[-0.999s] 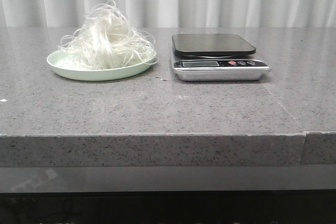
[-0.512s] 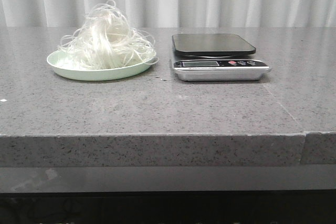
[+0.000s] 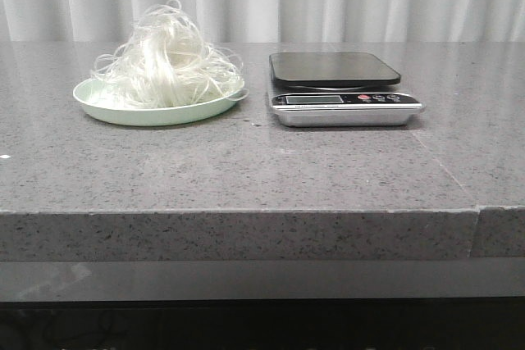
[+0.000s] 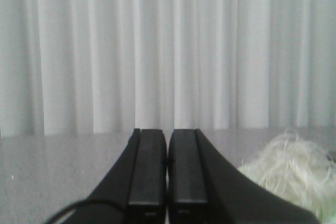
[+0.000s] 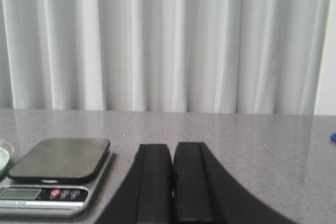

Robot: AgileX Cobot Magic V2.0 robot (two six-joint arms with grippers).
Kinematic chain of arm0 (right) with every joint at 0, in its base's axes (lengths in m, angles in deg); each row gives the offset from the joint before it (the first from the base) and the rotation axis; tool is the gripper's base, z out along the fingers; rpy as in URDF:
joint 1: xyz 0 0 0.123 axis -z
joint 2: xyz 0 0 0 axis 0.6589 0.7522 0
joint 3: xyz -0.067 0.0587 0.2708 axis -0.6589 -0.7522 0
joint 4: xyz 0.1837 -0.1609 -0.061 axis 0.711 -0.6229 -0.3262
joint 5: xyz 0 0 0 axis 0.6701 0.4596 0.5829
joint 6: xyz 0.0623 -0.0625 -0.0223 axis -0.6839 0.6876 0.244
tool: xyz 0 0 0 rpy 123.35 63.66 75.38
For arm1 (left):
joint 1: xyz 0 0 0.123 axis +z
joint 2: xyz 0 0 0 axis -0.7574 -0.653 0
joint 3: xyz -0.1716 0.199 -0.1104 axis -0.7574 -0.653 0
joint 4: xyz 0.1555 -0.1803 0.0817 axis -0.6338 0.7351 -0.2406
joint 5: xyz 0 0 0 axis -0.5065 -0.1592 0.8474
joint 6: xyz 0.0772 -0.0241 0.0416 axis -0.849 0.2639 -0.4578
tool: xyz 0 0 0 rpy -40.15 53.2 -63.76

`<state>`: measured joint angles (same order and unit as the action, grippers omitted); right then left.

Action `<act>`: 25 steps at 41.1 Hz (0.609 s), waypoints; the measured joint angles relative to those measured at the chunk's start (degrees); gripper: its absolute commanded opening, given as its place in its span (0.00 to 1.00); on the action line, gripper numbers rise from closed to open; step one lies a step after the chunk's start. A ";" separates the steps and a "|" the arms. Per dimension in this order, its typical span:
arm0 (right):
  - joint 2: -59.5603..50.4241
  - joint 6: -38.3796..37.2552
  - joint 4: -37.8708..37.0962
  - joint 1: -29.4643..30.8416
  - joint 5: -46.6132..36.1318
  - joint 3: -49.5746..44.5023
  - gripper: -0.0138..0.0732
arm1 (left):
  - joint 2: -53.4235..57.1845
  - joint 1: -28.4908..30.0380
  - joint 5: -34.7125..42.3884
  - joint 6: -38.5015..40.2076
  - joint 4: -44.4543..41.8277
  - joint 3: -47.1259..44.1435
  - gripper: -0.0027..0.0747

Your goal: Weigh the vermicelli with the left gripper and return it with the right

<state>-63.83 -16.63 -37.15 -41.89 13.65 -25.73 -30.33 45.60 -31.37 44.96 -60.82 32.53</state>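
The left pincer (image 4: pixel 167 182) shows only in its own wrist view: its two black fingers (image 4: pixel 147 171) are pressed together with just a thin seam between them, and nothing is gripped. It points level across the grey speckled surface (image 4: pixel 63 171) toward the white pleated curtain (image 4: pixel 157 51) at the back. Off to one side of the fingers, a fluffy edge of the vermicelli (image 4: pixel 289 169) enters that view, apart from the pincer.

The right pincer (image 5: pixel 173 182) is likewise closed, its black fingers (image 5: pixel 155 182) side by side and holding nothing. Beside it in the right wrist view stands the kitchen scale (image 5: pixel 55 179), its dark platform bare, with a small display and round buttons along the silver front edge.

From the front, neither arm is visible. The vermicelli (image 3: pixel 168 59) sits as a loose, tall tangle of pale strands piled on the pale green plate (image 3: pixel 148 114), on the left part of the surface (image 3: pixel 246 170). A few strands hang over the plate's rim. The scale (image 3: pixel 340 88) stands just beside the plate on its right, not touching it, with nothing on its platform.
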 measured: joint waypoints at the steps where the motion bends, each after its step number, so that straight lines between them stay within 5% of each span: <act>1: 0.44 0.00 0.00 0.00 1.03 1.42 0.33 | 0.00 0.00 -0.58 0.00 0.00 1.76 0.22; 25: 20.10 0.00 -0.31 0.00 14.79 24.02 0.33 | -17.46 0.00 -24.22 0.00 0.00 34.55 0.22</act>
<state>-43.73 -16.63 -37.46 -41.89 28.44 -1.71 -47.80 45.60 -55.59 44.96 -60.82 67.08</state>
